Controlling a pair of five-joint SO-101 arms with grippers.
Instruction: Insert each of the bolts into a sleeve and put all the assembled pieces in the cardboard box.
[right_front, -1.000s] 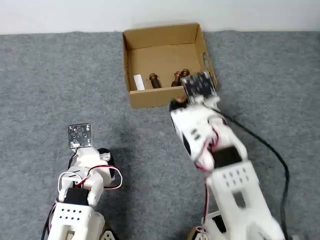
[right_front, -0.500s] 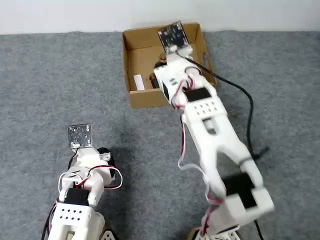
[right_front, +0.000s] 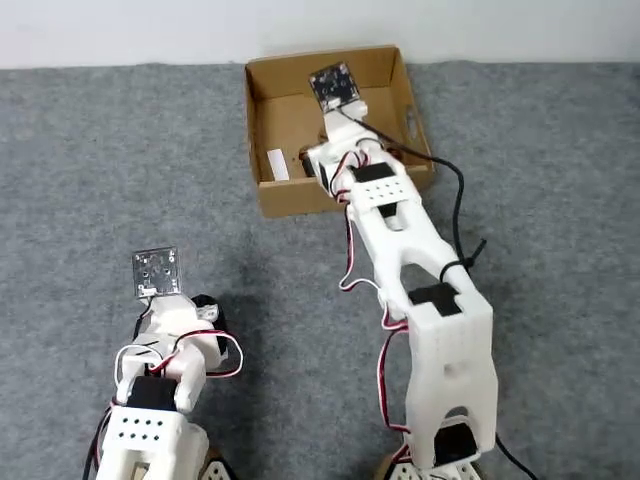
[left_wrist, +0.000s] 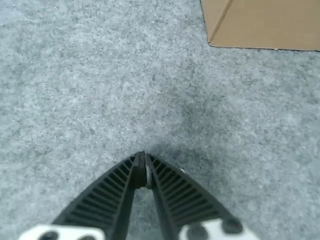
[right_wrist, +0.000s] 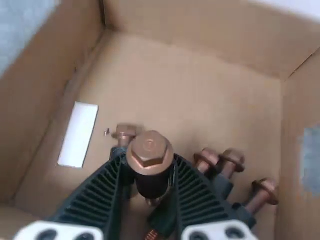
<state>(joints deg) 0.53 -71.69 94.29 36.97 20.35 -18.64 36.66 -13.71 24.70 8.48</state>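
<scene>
My right gripper (right_wrist: 150, 172) is shut on an assembled piece (right_wrist: 150, 162), a copper bolt seated in a dark sleeve, held upright over the inside of the cardboard box (right_wrist: 165, 80). Several more assembled pieces (right_wrist: 222, 165) lie on the box floor just beyond the fingers, one of them (right_wrist: 124, 134) partly hidden behind the held bolt. From above, the right arm (right_front: 385, 215) stretches over the front wall of the box (right_front: 268, 98), with its wrist above the box floor. My left gripper (left_wrist: 145, 167) is shut with nothing in it, low over the grey carpet near the left arm's base (right_front: 165, 320).
A white label (right_wrist: 78, 134) lies flat on the box floor by one side wall. A corner of the box (left_wrist: 260, 22) shows in the left wrist view, well beyond the left fingertips. Grey carpet (right_front: 120, 160) surrounds the box on all sides but the back.
The right arm has swung from just outside the box's front right corner to above the box interior, carrying the assembled piece. The left arm has stayed put.
</scene>
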